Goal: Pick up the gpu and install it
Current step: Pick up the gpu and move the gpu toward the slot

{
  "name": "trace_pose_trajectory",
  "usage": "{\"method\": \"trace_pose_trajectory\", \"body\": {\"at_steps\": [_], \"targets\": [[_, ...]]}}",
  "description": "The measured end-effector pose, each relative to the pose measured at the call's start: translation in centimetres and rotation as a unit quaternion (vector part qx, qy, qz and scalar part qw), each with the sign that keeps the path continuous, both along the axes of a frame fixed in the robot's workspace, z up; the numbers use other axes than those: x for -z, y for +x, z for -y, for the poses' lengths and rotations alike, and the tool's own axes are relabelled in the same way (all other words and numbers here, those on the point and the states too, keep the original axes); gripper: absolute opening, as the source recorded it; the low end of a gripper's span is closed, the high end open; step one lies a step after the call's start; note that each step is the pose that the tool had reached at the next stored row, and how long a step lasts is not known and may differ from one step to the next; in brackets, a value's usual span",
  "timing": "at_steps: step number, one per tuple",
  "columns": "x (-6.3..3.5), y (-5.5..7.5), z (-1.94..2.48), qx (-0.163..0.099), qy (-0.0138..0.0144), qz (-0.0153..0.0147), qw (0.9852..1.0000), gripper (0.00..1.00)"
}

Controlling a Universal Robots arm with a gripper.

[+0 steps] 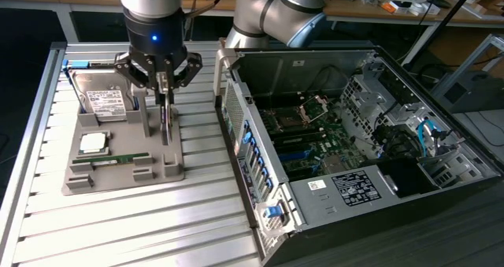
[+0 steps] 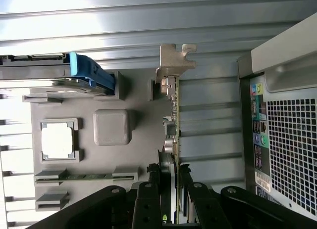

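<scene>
- The hand [image 1: 162,90] hangs over the grey holder [image 1: 162,173] on the table [image 1: 141,225], and its fingers [image 2: 148,192] are closed on the upper edge of the gpu [image 1: 165,124], one on each face.
- The gpu hangs upright from the fingers over the holder's right side. Its pale metal bracket [image 2: 176,61] points away from the hand, with the hard drive [image 1: 106,100] just beside it and the open computer case [image 1: 236,116] on the other side.
- The lower edge is free of the slot.
- The step in hand is judged to be carrying the card to the computer case. A steady, upright carry is called for, so that the thin board is not knocked against the case.
- The pinch is best kept on the bare board edge and centred along its length, since an off-centre hold is likely to let the long card swing.
- Clearance from the holder's posts and the hard drive is to be watched, as the card is blade-thin and bends easily.
</scene>
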State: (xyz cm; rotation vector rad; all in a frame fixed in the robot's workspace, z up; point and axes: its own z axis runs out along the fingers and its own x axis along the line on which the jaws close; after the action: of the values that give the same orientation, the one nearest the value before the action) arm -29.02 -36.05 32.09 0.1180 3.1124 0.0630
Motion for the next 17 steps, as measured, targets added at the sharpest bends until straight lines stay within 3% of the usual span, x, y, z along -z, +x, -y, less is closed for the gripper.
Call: {"method": "trace_pose_trajectory", "body": {"at_steps": [17], "targets": [[-1.16, 0.0, 0.0, 0.0, 0.0, 0.0, 1.0, 0.27]]}}
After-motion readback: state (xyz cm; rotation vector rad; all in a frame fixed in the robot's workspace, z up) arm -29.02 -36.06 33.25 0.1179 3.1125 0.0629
